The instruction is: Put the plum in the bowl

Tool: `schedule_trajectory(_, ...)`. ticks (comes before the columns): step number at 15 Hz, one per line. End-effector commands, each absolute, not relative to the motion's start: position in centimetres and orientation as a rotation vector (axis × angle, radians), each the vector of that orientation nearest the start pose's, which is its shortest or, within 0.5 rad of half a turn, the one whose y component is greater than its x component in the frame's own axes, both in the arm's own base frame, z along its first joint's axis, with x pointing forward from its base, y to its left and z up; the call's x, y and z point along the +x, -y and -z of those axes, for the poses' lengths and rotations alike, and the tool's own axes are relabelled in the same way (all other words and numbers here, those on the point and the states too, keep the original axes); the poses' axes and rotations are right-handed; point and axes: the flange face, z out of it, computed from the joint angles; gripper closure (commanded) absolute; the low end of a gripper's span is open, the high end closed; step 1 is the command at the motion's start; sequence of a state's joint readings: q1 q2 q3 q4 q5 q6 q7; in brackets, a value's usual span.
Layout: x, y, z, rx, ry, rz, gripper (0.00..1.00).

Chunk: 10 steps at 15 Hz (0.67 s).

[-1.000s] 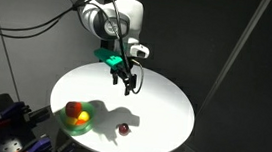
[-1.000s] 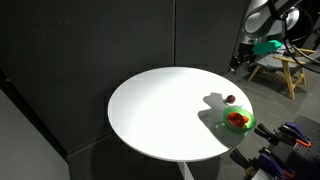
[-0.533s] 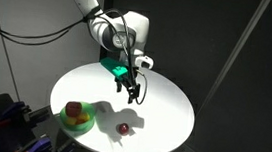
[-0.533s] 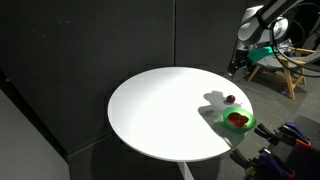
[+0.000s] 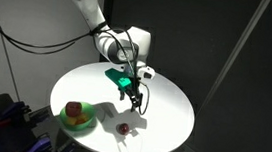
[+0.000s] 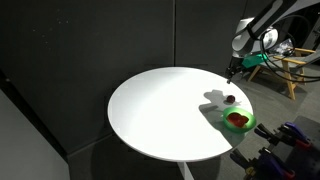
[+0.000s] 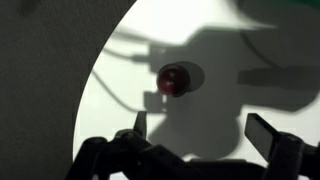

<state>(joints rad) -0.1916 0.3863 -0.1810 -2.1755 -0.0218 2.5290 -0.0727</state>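
Observation:
The plum point(image 5: 124, 129) is a small dark red fruit lying on the round white table point(image 5: 168, 109), near its front edge; it also shows in an exterior view point(image 6: 230, 98) and in the wrist view point(image 7: 174, 80). The green bowl point(image 5: 79, 123) stands to the plum's left and holds a larger red-orange fruit point(image 5: 73, 110); it shows in an exterior view too point(image 6: 240, 121). My gripper point(image 5: 135, 101) hangs open and empty above the table, a little above and behind the plum. In the wrist view its fingers point(image 7: 200, 135) are spread apart, with the plum ahead of them.
The table stands in front of dark panels. A wooden frame point(image 6: 283, 70) stands behind the table in an exterior view. Dark gear point(image 5: 1, 123) sits on a raised stand near the bowl's side of the table.
My gripper has moved down and towards the plum over the last second, still open. The plum and the bowl have not moved.

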Motion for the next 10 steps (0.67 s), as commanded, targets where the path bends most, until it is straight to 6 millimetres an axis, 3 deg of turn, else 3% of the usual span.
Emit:
schedule_trajectory(1,53.1,21.2,-19.8,-3.173,-0.479,-0.068,0.0)
schedule_trajectory(10,52.8,21.0,-18.6,-3.185,-0.46,-0.113,0.0)
